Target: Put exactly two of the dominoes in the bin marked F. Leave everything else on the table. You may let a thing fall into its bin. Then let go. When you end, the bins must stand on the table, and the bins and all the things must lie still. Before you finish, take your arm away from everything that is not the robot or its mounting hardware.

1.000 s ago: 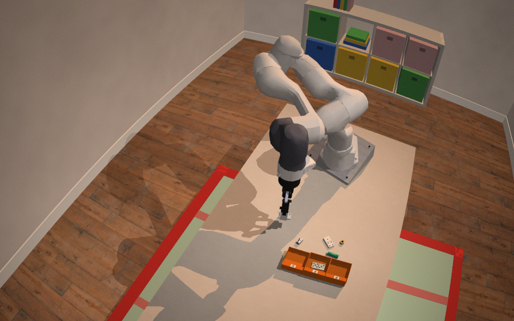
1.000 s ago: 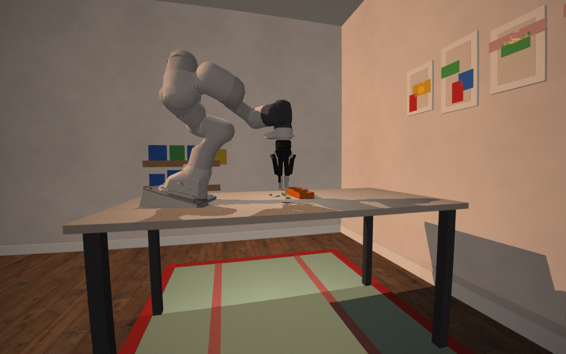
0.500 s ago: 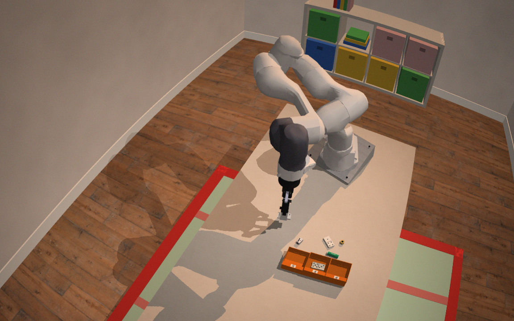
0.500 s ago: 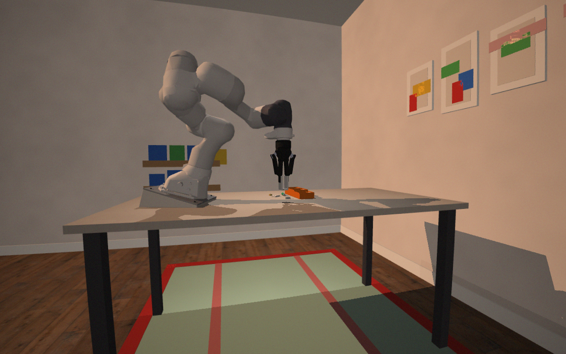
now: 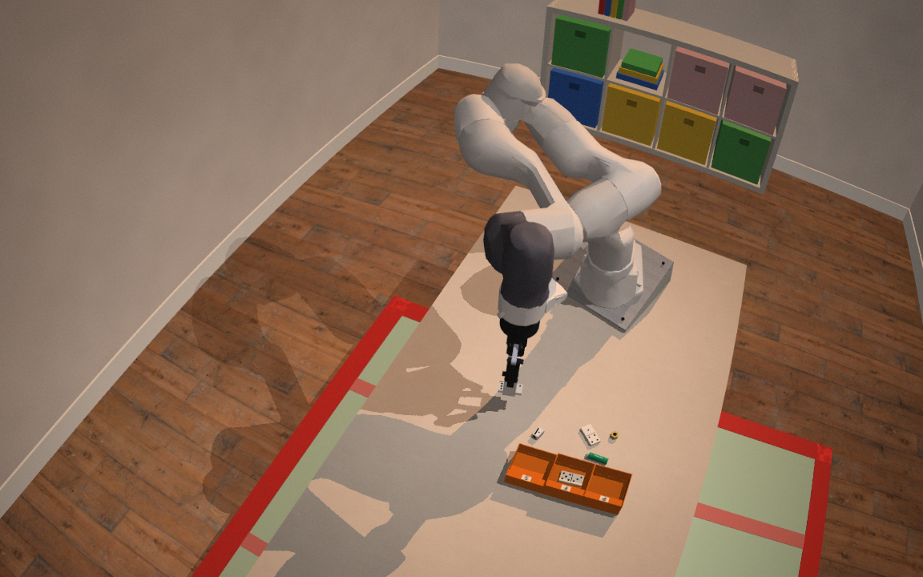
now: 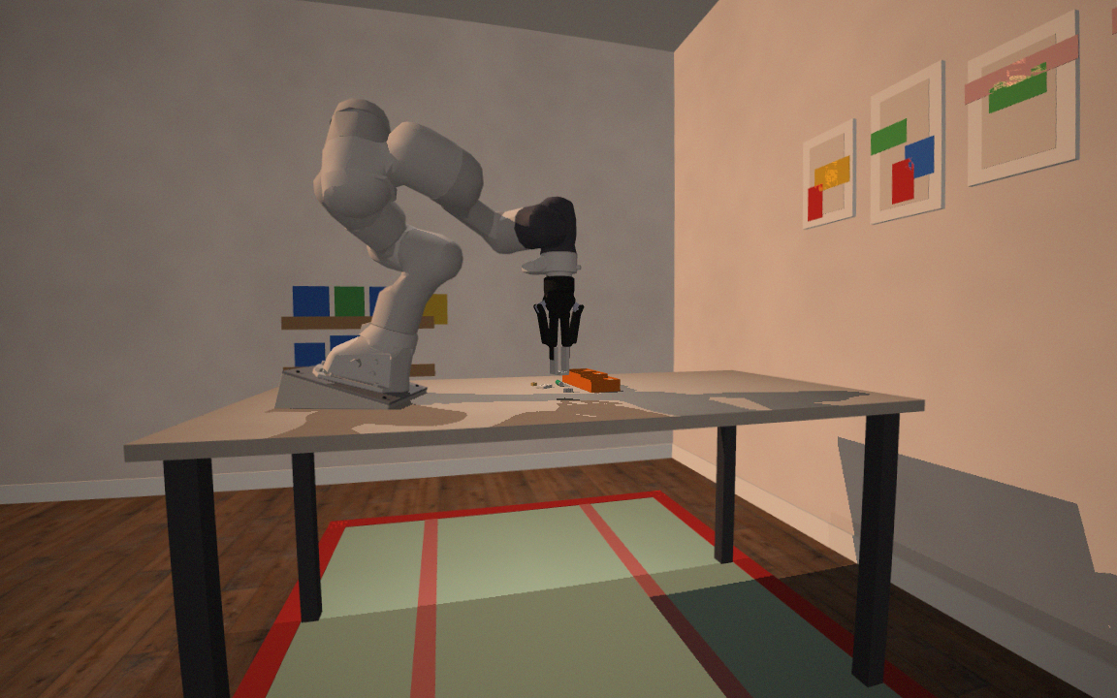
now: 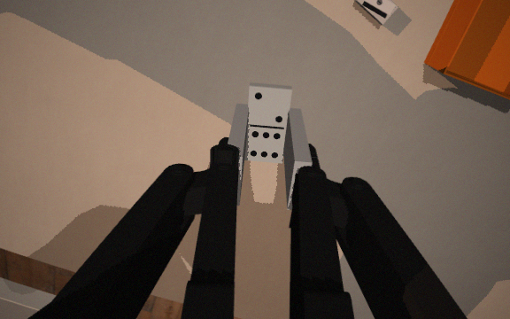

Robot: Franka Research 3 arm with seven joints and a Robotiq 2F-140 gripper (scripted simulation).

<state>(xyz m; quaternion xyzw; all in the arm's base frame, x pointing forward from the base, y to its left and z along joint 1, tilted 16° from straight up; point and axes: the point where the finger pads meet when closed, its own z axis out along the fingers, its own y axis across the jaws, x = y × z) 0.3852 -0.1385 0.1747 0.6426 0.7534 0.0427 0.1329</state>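
Note:
My gripper (image 7: 266, 126) is shut on a white domino (image 7: 267, 126) with black pips and holds it a little above the table, left of the bins; it shows in the overhead view too (image 5: 511, 385). An orange row of three bins (image 5: 567, 478) stands on the table, and its near corner shows in the wrist view (image 7: 490, 49). A domino (image 5: 570, 477) lies in the middle bin. The bin labels are too small to read. A small grey thing with a dark slot and one more domino lie on the table behind the bins: the grey thing on the left, also in the wrist view (image 7: 376, 9), and the domino to its right.
A small dark ring (image 5: 613, 435) and a green block (image 5: 598, 456) lie behind the right end of the bins. The robot base (image 5: 618, 276) stands at the far end of the table. The side view shows the gripper (image 6: 558, 360) just before the bins (image 6: 592, 379).

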